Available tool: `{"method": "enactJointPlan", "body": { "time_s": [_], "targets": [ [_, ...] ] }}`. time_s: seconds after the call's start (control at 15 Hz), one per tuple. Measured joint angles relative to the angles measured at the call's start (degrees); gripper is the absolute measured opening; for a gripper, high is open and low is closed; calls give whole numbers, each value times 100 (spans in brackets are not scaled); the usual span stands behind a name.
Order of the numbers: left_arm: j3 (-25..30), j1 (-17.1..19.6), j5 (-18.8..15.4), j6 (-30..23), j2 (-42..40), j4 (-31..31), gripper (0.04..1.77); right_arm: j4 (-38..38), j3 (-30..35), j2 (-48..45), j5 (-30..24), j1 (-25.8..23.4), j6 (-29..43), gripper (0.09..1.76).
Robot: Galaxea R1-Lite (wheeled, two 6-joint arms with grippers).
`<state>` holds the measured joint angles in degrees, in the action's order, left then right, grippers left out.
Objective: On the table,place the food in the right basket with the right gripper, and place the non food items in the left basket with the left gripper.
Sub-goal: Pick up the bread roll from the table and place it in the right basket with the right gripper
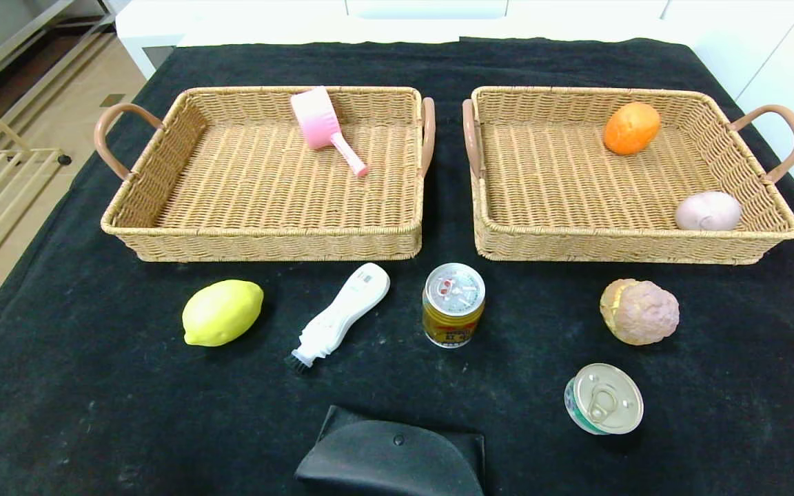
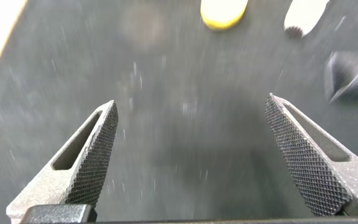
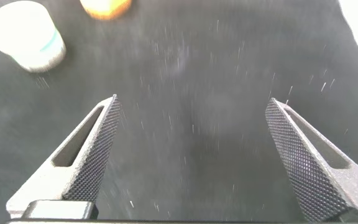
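Both tools hang wide open and empty above the tabletop (image 1: 59, 386), the left tool (image 2: 191, 162) nearest the lemon, the right tool (image 3: 191, 162) nearest the green tin (image 1: 604, 399), each likely staged for its own basket.

The left gripper (image 2: 191, 155) hangs over bare black desk (image 2: 185, 74), fingers (image 2: 95, 155) spread wide; beyond lie the lemon (image 2: 224, 12), white brush (image 2: 304, 14) and black pouch (image 2: 353, 74).

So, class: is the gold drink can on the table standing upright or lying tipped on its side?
Upright. In the head view the gold drink can stands on the table on its base, its round silver top facing up.
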<state>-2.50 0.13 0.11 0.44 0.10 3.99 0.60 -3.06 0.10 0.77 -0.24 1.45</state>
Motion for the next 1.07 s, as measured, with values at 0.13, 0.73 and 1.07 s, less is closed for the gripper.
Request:
{"method": "enactJointPlan", "body": {
  "time_s": [0.13, 0.73, 1.07],
  "targets": [
    [-530, -4, -118, 0, 216, -82, 172, -167, -625, 191, -213, 20, 138, 171],
    [-2622, -404, -2039, 452, 2807, -171, 172, -250, -2599, 2661, -1187, 154, -88, 171],
    [-3363, -1410, -2249, 818, 4364, -173, 172, -239, -3241, 3962, -1281, 878, -145, 171]
  ]
}}
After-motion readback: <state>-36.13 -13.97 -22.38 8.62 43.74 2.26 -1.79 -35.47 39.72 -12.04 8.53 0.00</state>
